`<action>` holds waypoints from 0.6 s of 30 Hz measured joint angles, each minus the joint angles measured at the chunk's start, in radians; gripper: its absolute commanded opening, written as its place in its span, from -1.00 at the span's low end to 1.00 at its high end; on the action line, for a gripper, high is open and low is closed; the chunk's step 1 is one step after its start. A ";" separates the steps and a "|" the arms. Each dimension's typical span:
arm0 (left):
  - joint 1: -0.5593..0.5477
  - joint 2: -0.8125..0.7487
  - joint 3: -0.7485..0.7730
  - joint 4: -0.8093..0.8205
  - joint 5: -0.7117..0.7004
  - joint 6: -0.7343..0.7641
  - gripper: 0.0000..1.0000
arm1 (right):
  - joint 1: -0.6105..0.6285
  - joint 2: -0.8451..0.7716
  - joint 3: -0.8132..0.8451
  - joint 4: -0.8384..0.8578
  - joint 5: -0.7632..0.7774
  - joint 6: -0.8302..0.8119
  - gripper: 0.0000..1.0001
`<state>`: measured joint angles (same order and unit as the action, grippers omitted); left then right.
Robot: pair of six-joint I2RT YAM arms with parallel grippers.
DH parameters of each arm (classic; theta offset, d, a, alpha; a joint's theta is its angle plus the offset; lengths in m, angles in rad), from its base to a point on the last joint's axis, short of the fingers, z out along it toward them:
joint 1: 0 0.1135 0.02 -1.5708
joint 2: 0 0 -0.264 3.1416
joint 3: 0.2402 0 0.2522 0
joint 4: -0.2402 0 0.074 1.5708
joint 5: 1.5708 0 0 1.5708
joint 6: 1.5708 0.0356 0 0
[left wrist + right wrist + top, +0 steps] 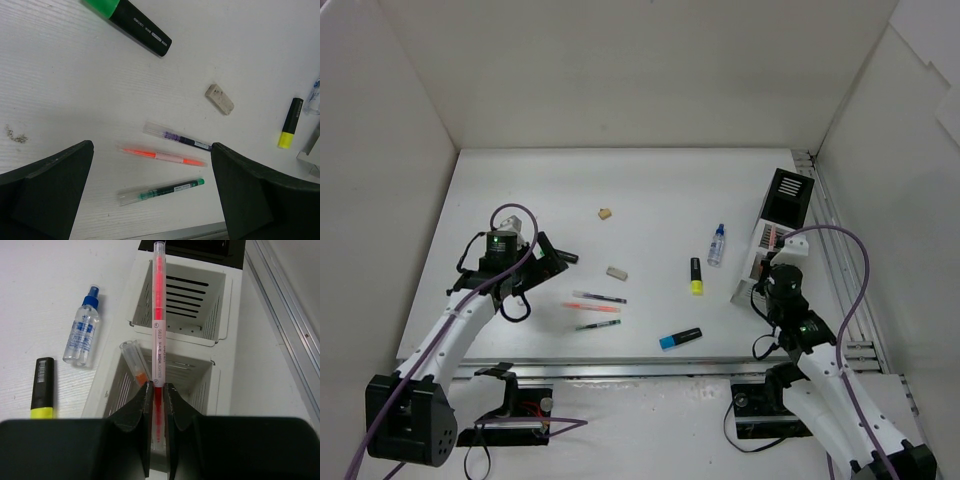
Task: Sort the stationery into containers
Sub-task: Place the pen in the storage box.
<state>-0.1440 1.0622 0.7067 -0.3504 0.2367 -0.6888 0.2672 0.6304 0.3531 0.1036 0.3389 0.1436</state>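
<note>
My right gripper [158, 387] is shut on a red pen [158, 315] and holds it over the white sections of the organizer [220, 310], which stands at the table's right [760, 250]. An orange-tipped pen [135, 362] leans in the near white section. My left gripper [152, 146] is open above three pens: purple [177, 137], orange [162, 156] and green [161, 191]. They lie left of centre in the top view [598, 308]. A green highlighter [135, 22] lies just beyond them.
A grey eraser [617, 272], a tan eraser [606, 213], a yellow highlighter [696, 276], a blue highlighter [680, 339] and a spray bottle [717, 244] lie mid-table. White walls enclose the table. A metal rail [620, 365] runs along the near edge.
</note>
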 measured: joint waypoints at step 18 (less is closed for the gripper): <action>-0.008 0.005 0.011 0.000 -0.002 0.005 0.99 | 0.000 0.072 0.000 0.009 -0.006 0.014 -0.64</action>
<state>-0.1516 1.0672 0.7181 -0.3504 0.2344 -0.6834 0.2672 0.7025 0.3531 0.1123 0.3332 0.1574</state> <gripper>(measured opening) 0.996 0.150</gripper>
